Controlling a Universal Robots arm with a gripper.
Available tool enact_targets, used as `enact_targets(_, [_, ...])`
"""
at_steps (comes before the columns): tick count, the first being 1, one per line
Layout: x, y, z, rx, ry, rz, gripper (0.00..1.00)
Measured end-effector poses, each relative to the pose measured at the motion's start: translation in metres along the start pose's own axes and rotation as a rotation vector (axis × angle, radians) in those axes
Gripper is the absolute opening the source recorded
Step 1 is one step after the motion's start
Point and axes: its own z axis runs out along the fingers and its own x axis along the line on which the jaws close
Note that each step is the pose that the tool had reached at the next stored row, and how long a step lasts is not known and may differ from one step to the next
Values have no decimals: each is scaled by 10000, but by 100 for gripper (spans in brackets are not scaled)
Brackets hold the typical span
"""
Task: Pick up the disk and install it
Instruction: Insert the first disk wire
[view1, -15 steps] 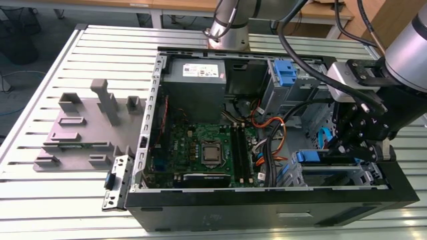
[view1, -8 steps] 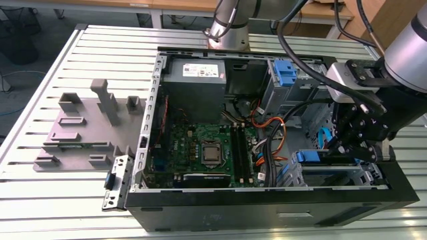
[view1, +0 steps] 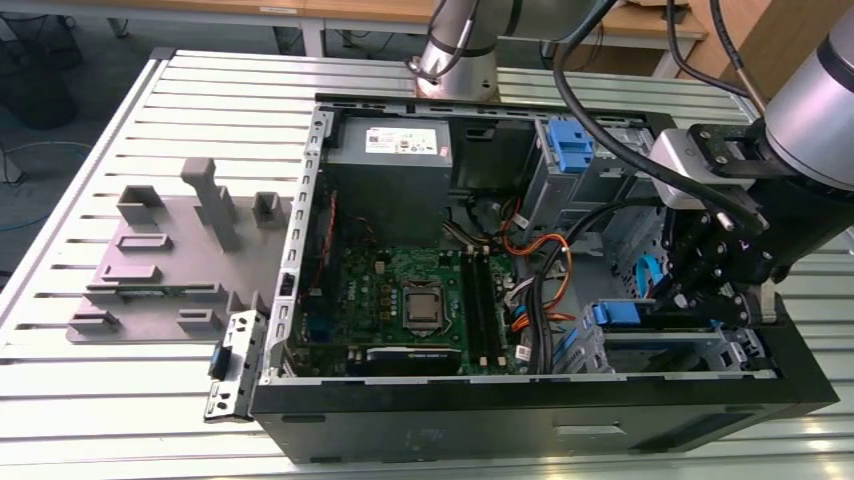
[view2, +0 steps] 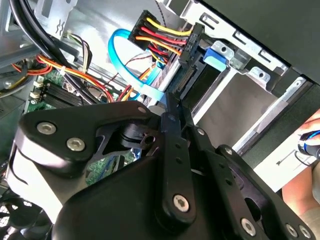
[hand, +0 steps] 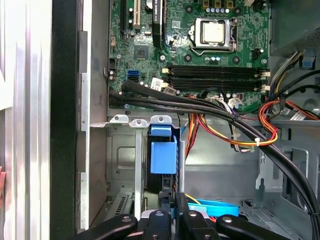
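The disk (view1: 621, 314) sits edge-up in the lower drive cage of the open computer case, at the exterior view's right. Its blue carrier tab (hand: 163, 150) shows in both wrist views, and its connector edge (view2: 186, 82) faces the gripper. My gripper (view1: 703, 300) hangs inside the case right over that cage. The gripper (view2: 171, 116) has its two black fingers pressed together with nothing between them. In the first wrist view the gripper (hand: 172, 202) stands just at the disk's near end; whether it touches the disk I cannot tell.
A power plug with yellow, red and orange wires (view2: 160, 35) and a blue flat cable (view2: 120, 55) hang beside the disk's connector. Black cable bundles (hand: 210, 107) cross above the cage. Motherboard (view1: 414, 300), power supply (view1: 394, 150), blue bracket (view1: 571, 145), grey fixture (view1: 174, 250). A hand (view2: 306, 165) is outside the case.
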Motion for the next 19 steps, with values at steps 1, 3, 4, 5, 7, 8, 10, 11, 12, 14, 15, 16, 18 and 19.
enact_targets(1, [0,0,0,0,1,-1,16])
enact_targets(3, [0,0,0,0,0,0,16])
enact_targets(4, [0,0,3,0,0,0,16])
enact_targets(5, [0,0,10,0,-3,0,16])
enact_targets(7, [1,0,23,2,-1,-1,16])
enact_targets(8, [0,0,28,3,1,-1,16])
enact_targets(10, [1,0,34,3,4,0,16])
enact_targets(11, [1,0,35,3,4,-1,16])
enact_targets(12, [1,0,36,3,3,-1,16])
enact_targets(14, [1,0,38,4,0,0,16])
enact_targets(15, [1,0,38,3,0,-1,16])
enact_targets(16, [1,0,38,3,1,-1,16])
enact_targets(18, [1,0,40,3,-3,0,17])
enact_targets(19, [1,0,40,4,-4,-1,23])
